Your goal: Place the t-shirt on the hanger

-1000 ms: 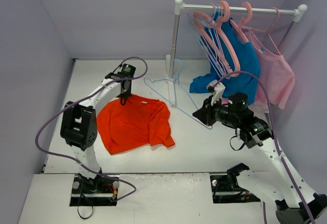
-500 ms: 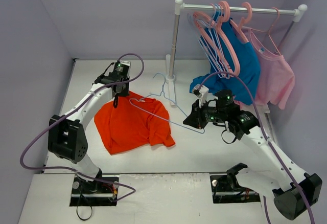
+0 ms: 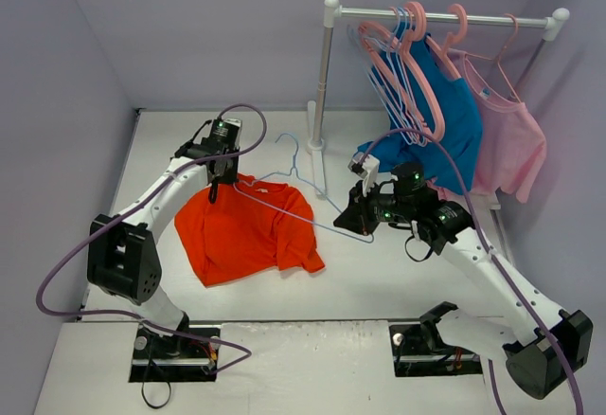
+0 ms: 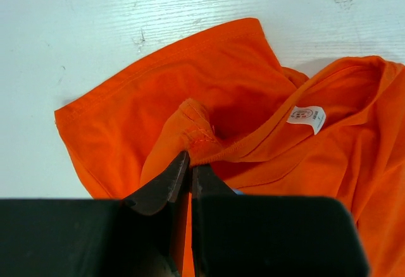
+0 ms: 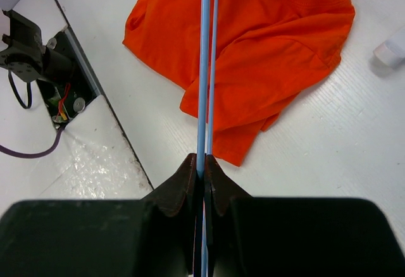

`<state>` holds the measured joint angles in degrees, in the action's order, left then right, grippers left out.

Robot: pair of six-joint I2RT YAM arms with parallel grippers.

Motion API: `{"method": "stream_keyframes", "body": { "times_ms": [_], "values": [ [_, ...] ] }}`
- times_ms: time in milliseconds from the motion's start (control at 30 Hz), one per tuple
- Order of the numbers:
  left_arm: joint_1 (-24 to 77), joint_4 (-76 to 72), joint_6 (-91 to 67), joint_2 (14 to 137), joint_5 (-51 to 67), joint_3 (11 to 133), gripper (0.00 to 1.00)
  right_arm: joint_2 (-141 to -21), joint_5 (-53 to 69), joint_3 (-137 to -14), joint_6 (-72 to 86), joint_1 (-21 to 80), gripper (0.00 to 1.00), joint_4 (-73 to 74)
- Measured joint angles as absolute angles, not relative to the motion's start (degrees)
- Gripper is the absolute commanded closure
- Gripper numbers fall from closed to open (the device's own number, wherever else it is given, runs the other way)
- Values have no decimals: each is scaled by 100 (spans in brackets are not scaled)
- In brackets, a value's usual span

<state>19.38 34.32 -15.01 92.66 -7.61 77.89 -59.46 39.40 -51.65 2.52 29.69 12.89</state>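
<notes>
The left gripper [image 4: 187, 166] pinches a bunched fold of the t-shirt [image 4: 234, 93] by the neck, with the white label [image 4: 306, 118] just ahead to its right. The right gripper [image 5: 202, 166] is clamped on the hanger [image 5: 204, 68] — its thin blue wire runs straight ahead, out over the shirt lying beyond.
</notes>
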Motion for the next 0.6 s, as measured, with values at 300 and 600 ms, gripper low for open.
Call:
{"method": "stream_keyframes", "body": {
  "times_ms": [300,600],
  "values": [
    [1938,3444,-1483,9266,-829,7787,100,-5948,3913,-5262,244,2969,100,1203],
    [1938,3444,-1403,9232,-738,7787,100,-6146,3831,-5262,257,3103,100,994]
  ]
}}
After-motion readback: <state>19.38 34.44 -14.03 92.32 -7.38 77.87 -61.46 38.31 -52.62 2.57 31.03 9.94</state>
